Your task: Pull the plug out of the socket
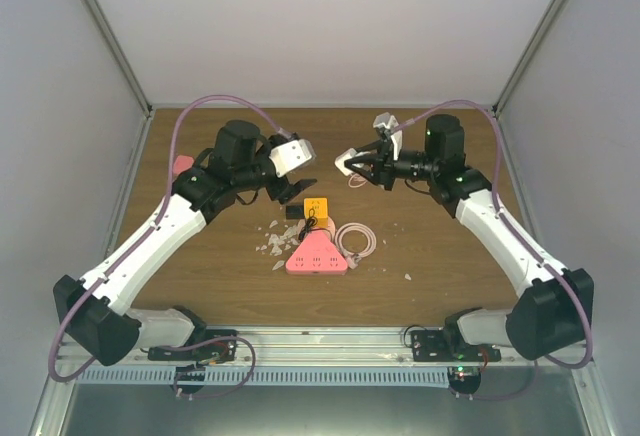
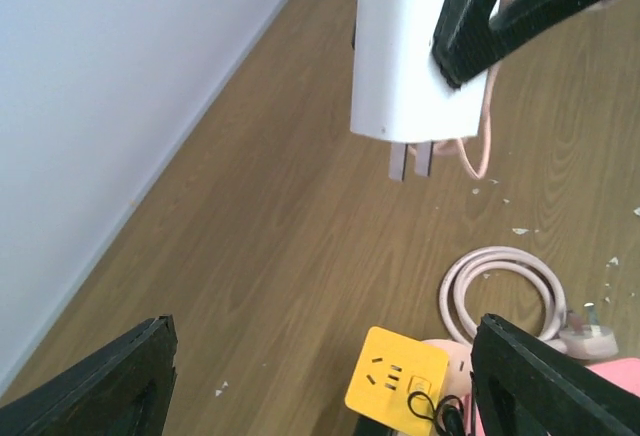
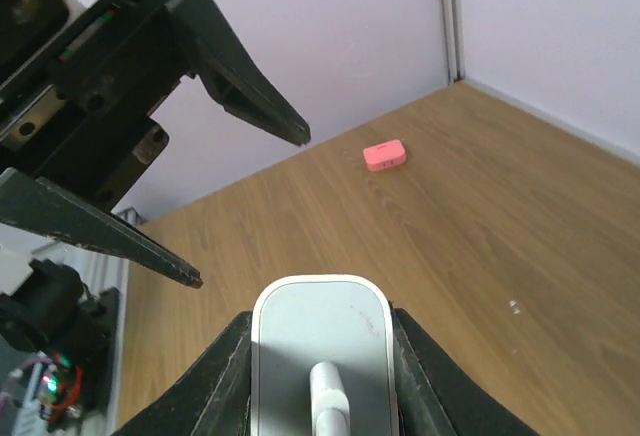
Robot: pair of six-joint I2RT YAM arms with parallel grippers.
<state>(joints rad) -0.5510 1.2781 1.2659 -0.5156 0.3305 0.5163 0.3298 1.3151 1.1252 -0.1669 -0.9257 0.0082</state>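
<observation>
The white plug [image 1: 345, 163] hangs in the air with its two metal prongs bare, and my right gripper [image 1: 362, 166] is shut on it. Seen from the right wrist, its white back [image 3: 320, 346] fills the space between the black fingers [image 3: 215, 376]. The yellow socket cube [image 1: 317, 207] rests on the table beside a pink power strip [image 1: 317, 256]. My left gripper [image 1: 297, 192] hovers high above the cube, open and holding nothing. From the left wrist, the cube [image 2: 396, 384] lies low between the spread fingers [image 2: 110, 386], with the plug [image 2: 415, 56] overhead.
A coiled pale pink cable [image 1: 355, 239] lies right of the power strip. White scraps [image 1: 272, 244] are scattered left of it. A small pink block [image 1: 183, 164] sits near the left wall, also visible in the right wrist view as the pink block [image 3: 385, 154].
</observation>
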